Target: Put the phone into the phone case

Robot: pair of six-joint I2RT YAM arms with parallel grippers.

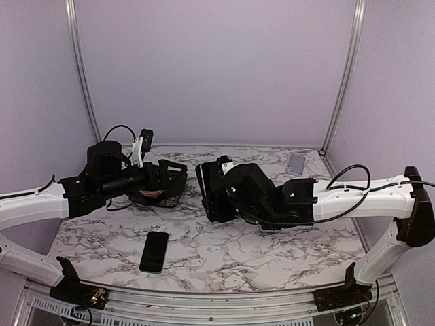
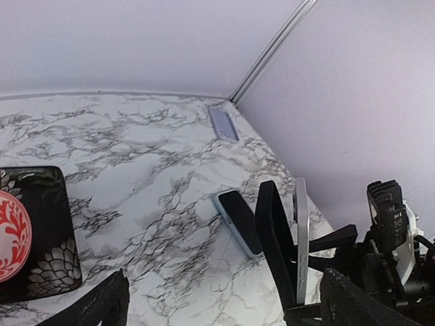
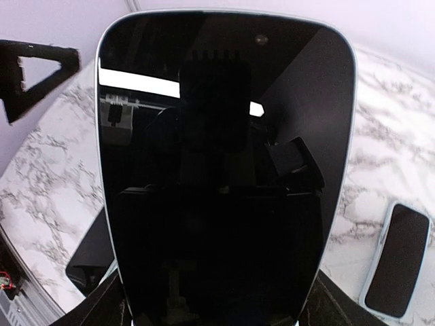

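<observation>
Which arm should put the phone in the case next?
Right. The right gripper holds the phone upright; the left gripper is open and empty.

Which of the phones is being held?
The upright phone, gripped by its edges in the right claw; the other two phones lie flat on the table.

Links: white tubular arm links
Joints: matte black boxy joint housings
Cables: thin black looped cables
Grippers: black, angular left gripper, right gripper
Bases: black base brackets
</observation>
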